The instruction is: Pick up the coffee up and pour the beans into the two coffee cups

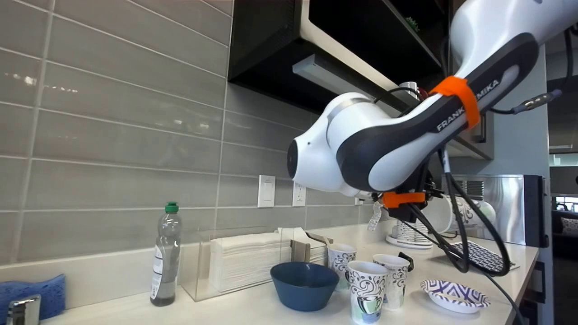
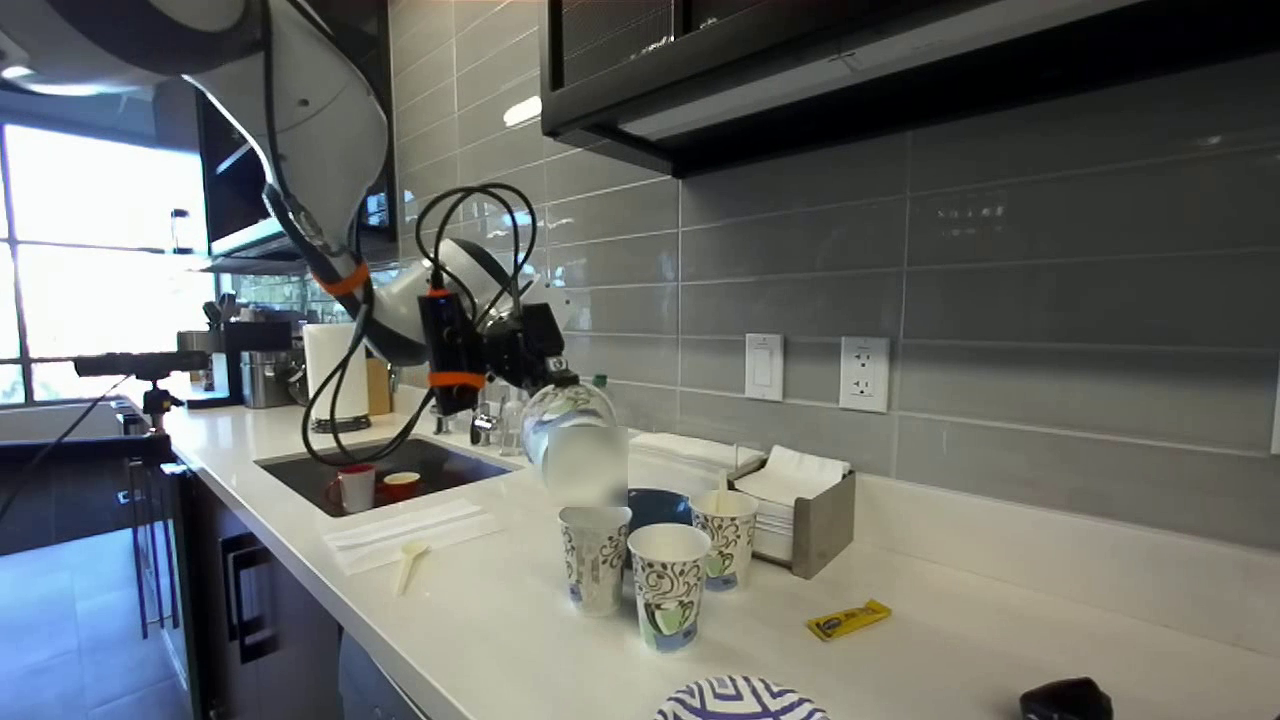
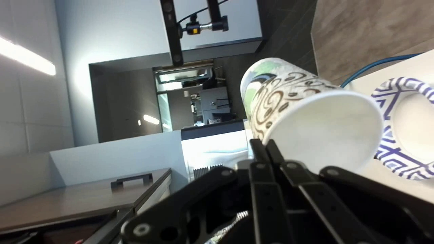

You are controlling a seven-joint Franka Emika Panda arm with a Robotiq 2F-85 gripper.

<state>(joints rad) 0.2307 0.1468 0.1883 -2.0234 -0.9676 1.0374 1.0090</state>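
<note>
In an exterior view, a glossy grey-tiled wall (image 2: 1060, 210) stands at two o'clock, beneath a dark cabinet (image 2: 790, 50) at one o'clock. There, a window (image 2: 100, 290) glares white at nine o'clock, with bluish floor (image 2: 100, 640) at eight.

Daylight blows out the window (image 2: 110, 190); tiles (image 1: 126, 144) catch glints.

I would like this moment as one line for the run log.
end effector: pinching patterned cup at rim | pose: tipped sideways, in air | counter: three upright cups | beans: none visible
</note>
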